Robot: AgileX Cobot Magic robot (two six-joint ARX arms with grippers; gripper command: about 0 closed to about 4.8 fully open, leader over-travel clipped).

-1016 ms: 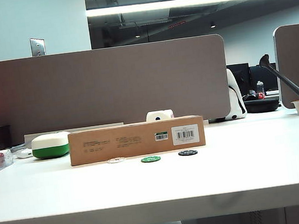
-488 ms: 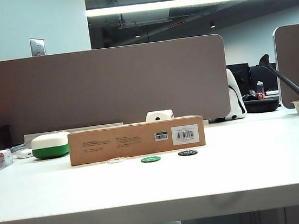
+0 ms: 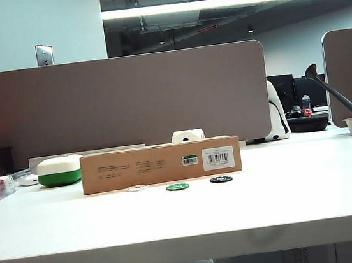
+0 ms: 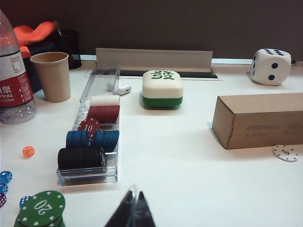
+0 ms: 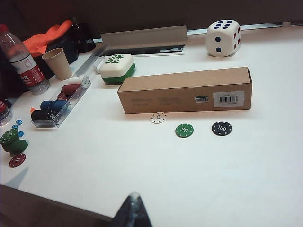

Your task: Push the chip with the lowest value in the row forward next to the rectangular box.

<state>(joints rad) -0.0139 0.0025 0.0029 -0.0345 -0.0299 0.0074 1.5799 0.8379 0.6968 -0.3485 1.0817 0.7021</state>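
Observation:
The brown rectangular box lies across the table's middle. In front of it is the row: the white chip marked 5, a green chip marked 20 and a black chip marked 100. The white chip lies just short of the box, nearer to it than the other two. The left wrist view shows this chip by the box's corner. My left gripper is shut and empty, well back from the box. My right gripper is shut and empty near the table's front edge. Neither gripper shows in the exterior view.
A white-and-green rounded case and a white die sit beside and behind the box. A clear tray of stacked chips, a paper cup, a water bottle and loose chips stand on the left.

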